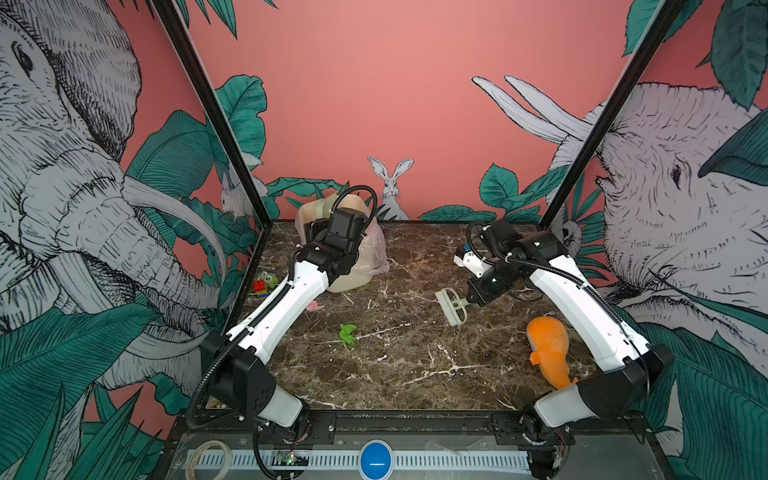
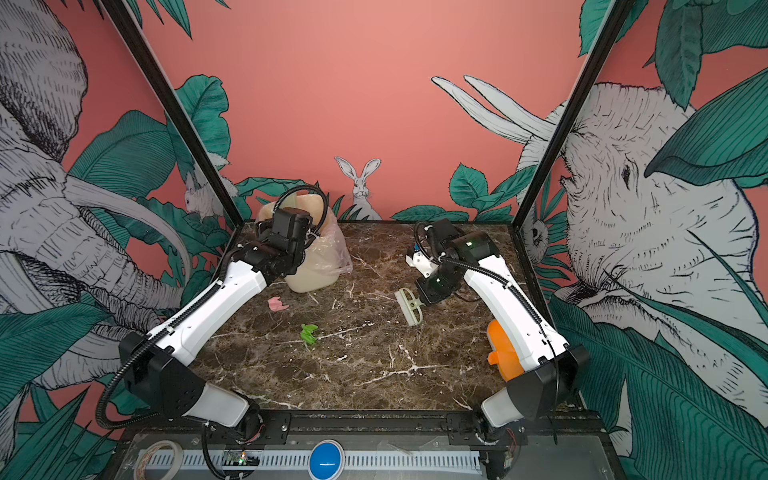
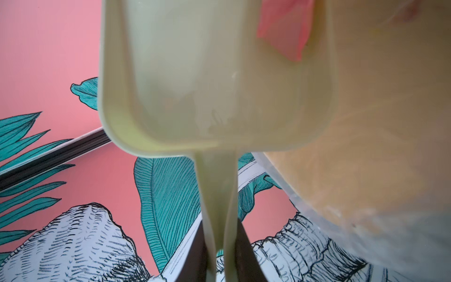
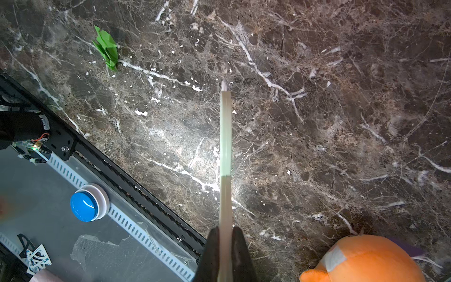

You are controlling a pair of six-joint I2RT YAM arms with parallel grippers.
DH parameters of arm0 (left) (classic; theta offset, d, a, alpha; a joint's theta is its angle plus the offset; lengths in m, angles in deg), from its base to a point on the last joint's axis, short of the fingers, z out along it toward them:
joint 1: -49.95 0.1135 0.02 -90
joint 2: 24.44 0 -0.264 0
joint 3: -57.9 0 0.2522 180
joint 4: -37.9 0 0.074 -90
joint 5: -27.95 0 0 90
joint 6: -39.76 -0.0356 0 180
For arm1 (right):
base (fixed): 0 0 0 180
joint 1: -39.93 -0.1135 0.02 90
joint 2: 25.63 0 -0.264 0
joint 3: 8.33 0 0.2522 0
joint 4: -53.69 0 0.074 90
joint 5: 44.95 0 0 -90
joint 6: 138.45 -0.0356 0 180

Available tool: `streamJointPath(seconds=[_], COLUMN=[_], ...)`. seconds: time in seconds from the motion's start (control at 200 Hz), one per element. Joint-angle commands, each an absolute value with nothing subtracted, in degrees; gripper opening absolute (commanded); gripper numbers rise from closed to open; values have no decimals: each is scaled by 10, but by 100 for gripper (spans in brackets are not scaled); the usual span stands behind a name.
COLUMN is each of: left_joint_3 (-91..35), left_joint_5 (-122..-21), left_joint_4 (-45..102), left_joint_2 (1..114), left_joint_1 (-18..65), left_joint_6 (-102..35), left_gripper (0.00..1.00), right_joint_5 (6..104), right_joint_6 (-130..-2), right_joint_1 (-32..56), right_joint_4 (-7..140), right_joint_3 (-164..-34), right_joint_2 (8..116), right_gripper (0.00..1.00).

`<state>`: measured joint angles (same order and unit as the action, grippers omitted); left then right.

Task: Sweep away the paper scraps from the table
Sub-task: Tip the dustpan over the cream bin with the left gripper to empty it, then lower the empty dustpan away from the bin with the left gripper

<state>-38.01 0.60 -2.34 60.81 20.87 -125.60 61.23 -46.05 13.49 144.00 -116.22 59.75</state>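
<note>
Pink walls with drawn elephants and leaves stand around the dark marble counter (image 1: 415,374). In both top views the right tool (image 1: 471,301) is clamped on the handle of a brush (image 1: 451,308), held low over the counter right of the middle. A green scrap (image 1: 347,333) lies to the left of the brush and nearer the front edge, well apart from it. A pink scrap (image 1: 314,306) lies farther left, just beside the left arm (image 1: 282,307), which reaches away to the bin (image 1: 353,278). So the brush seems the nearer working end. Brush head and green scrap both have their long axis about front to back, so a sweep to the left would probably meet the scrap broadside.

Left wrist view: the left tool (image 3: 220,254) is clamped on the thin handle of a dustpan (image 3: 195,85), tipped at the bin, a pink piece (image 3: 283,31) at its lip.

Right wrist view: the brush shows edge-on as a narrow strip. The green scrap lies off to its side, toward the front rail (image 4: 146,207), pointing nearly along the strip.
</note>
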Motion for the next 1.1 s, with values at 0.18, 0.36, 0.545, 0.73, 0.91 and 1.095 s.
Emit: streamJointPath(seconds=[0.18, 0.36, 0.545, 0.73, 0.91, 1.095], left_joint_3=[-368, -409, -478, -498, -488, -449], left_joint_5=[21, 12, -28, -77, -144, -246], left_joint_4=[63, 18, -75, -144, -209, -283], left_joint_2=[560, 560, 553, 526, 485, 428], left_joint_1=[204, 205, 201, 181, 135, 101], left_joint_6=[-1308, -1227, -1104, -990, -866, -720], left_gripper=[7, 7, 7, 7, 8, 9], right_joint_5=[625, 629, 625, 621, 622, 642], right_joint_6=[-453, -461, -464, -466, -469, -482], right_joint_1=[138, 138, 138, 138, 138, 137], right_joint_4=[1434, 1428, 1433, 1436, 1435, 1421], right_joint_3=[-1162, -1159, -1167, -1172, -1168, -1148], right_joint_2=[574, 572, 572, 571, 567, 560], right_gripper=[0, 0, 0, 0, 0, 0])
